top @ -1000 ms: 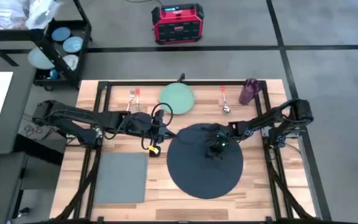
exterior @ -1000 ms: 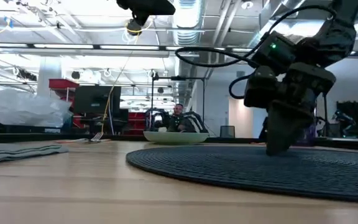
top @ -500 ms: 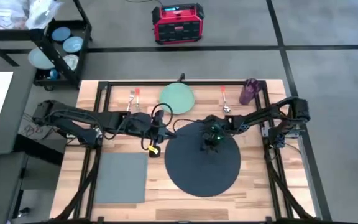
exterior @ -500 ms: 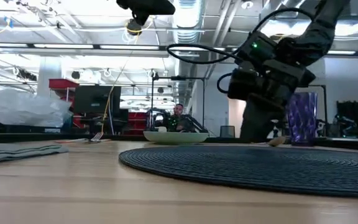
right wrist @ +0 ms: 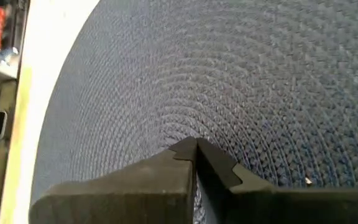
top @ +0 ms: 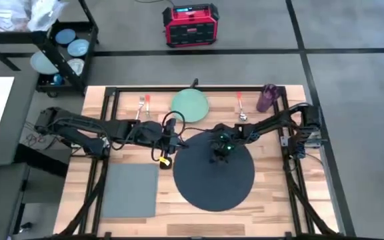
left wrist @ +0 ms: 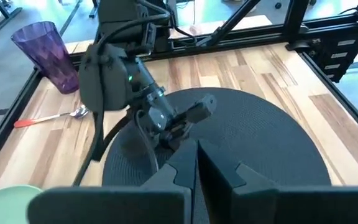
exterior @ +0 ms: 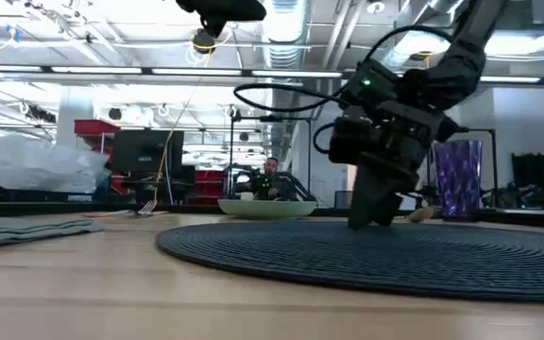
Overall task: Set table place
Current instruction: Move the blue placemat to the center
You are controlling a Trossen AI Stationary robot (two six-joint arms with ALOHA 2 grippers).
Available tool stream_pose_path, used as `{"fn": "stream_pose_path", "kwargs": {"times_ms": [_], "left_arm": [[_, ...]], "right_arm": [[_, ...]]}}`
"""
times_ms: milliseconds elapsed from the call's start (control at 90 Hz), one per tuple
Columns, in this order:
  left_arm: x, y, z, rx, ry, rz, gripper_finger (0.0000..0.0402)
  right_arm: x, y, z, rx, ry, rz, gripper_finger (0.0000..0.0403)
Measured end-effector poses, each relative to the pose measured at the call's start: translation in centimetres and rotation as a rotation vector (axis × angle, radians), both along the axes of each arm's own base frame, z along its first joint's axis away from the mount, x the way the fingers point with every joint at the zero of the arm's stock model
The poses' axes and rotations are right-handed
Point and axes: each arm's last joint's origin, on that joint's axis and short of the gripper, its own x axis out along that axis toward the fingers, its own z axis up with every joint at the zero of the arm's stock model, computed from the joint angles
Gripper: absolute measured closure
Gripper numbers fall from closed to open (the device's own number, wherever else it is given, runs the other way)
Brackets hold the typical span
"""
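Observation:
The large dark round mat (top: 212, 183) lies flat on the wooden table (top: 282, 200), near its middle. My right gripper (top: 219, 155) stands shut on the mat's far half, fingers pointing down (exterior: 371, 219). My left gripper (top: 177, 142) is shut and hovers at the mat's far left rim (left wrist: 196, 152). Along the far edge lie an orange-handled fork (top: 141, 107), the pale green plate (top: 190, 105), an orange-handled spoon (top: 241, 108) and the purple cup (top: 267, 98). The grey napkin (top: 130, 189) lies flat at the near left. My right gripper presses its shut fingertips (right wrist: 185, 151) down on the mat's woven top (right wrist: 229, 93), a little far of its middle. The fingers come from above, tipped slightly. The mat stays flat on the table. My left gripper: whether it touches the mat's rim, I cannot tell.
A black frame rail (top: 192, 87) runs round the table top. A black cart with blue plates (top: 62, 50) stands off the far left corner, a red box (top: 190, 25) on the floor beyond. Bare wood shows at the near right (top: 272, 213).
My right gripper, shut and pressing on the mat, has gone toward the table's left edge and slightly toward the far edge. The mat has slid along the table with it, staying flat, so its left rim now lies closer to the napkin and to my left gripper.

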Motion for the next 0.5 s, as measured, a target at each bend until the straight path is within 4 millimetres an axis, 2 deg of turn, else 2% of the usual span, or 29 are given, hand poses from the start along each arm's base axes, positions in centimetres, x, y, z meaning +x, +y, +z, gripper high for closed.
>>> {"fn": "stream_pose_path", "kwargs": {"times_ms": [333, 500], "left_arm": [[-0.1, 0.0, -0.1, 0.0, 0.01, -0.001, 0.0401], [-0.1, 0.0, -0.1, -0.001, 0.013, 0.0, 0.0401]], "right_arm": [[0.3, -2.0, 0.4, -0.023, -0.022, -0.044, 0.0403], [0.4, -2.5, 0.5, -0.026, -0.043, -0.055, 0.0403]]}}
